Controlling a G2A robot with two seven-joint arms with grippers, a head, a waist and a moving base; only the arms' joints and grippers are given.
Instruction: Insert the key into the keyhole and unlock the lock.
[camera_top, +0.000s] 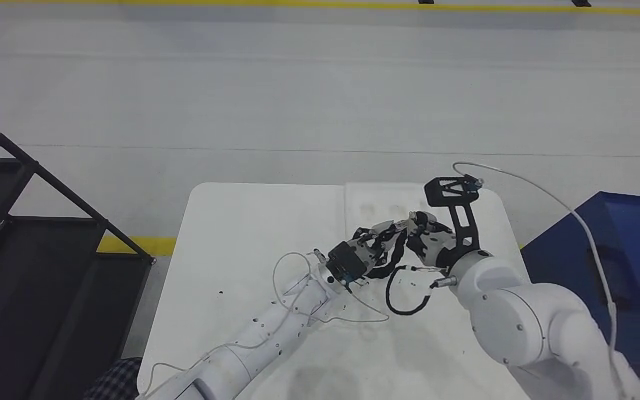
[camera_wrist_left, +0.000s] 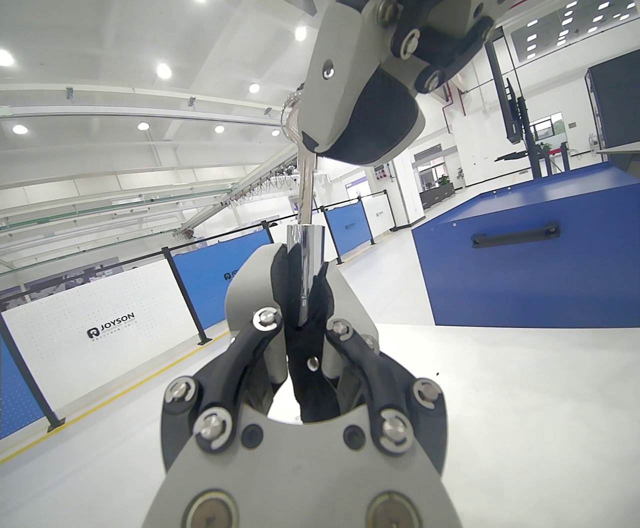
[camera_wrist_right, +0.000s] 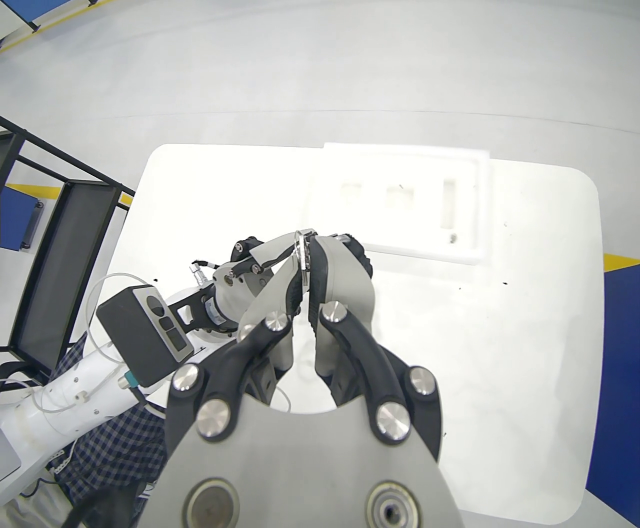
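Lock (camera_wrist_left: 306, 260): chrome cylinder, upright, clamped between the black pads (camera_wrist_left: 282, 280) of the left gripper (camera_wrist_left: 300, 272), whose fingers are closed on its lower half. The top end stands clear of the fingertips.

Key (camera_wrist_left: 305, 185): directly above the lock and in line with it, blade pointing down. The tip meets the lock's top face, but how deep it sits cannot be told. The key's head is pinched in the right gripper (camera_wrist_right: 304, 260), closed tight on it just above the lock, with a metal ring at the head.

Both grippers meet at the lock, held in the air over the white table (camera_top: 240, 230). A white foam tray (camera_wrist_right: 400, 160) with rectangular recesses lies on the table beyond the lock, apart from it.
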